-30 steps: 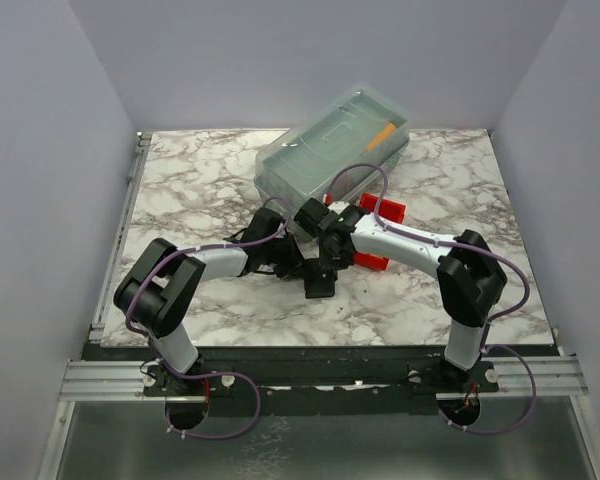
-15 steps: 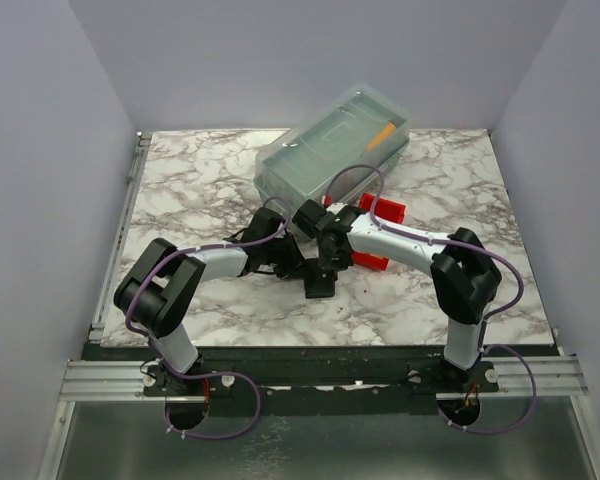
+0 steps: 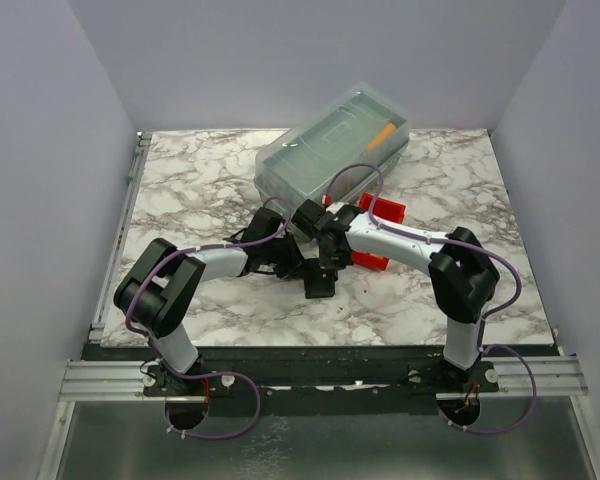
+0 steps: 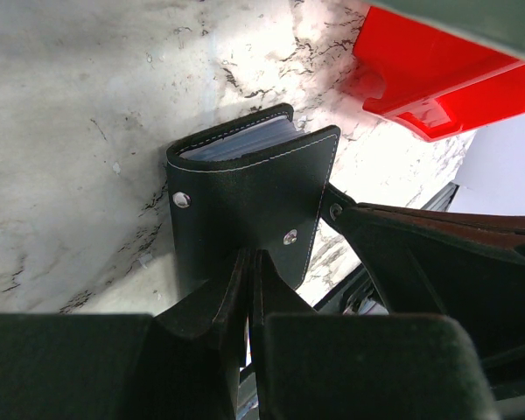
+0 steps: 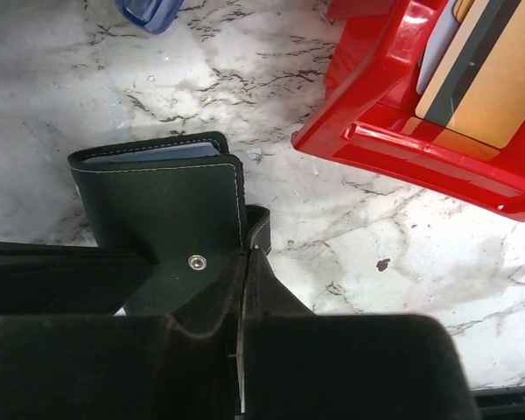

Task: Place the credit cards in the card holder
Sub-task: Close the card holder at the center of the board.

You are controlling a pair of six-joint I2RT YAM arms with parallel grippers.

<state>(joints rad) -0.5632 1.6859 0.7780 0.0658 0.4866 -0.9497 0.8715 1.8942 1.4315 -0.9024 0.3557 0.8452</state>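
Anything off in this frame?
Nothing spilled or damaged. Clear lidded box sits skewed to the table edges at the back. Left gripper is shut on the card holder's face; right gripper is shut at its edge, grip unclear.

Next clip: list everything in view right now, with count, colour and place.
table: one, white-grey marble, under everything
box: one, clear, lidded, far centre
orange item: one, inside the box
bin: one, red, just right of the card holder
cards: at least two, tan with a dark stripe and pale grey-blue, in the bin
card holder: one, black, mid-table between the grippers
arms: two, white and black, purple cables
left gripper: shut on the card holder's face
right gripper: shut, at the card holder's corner
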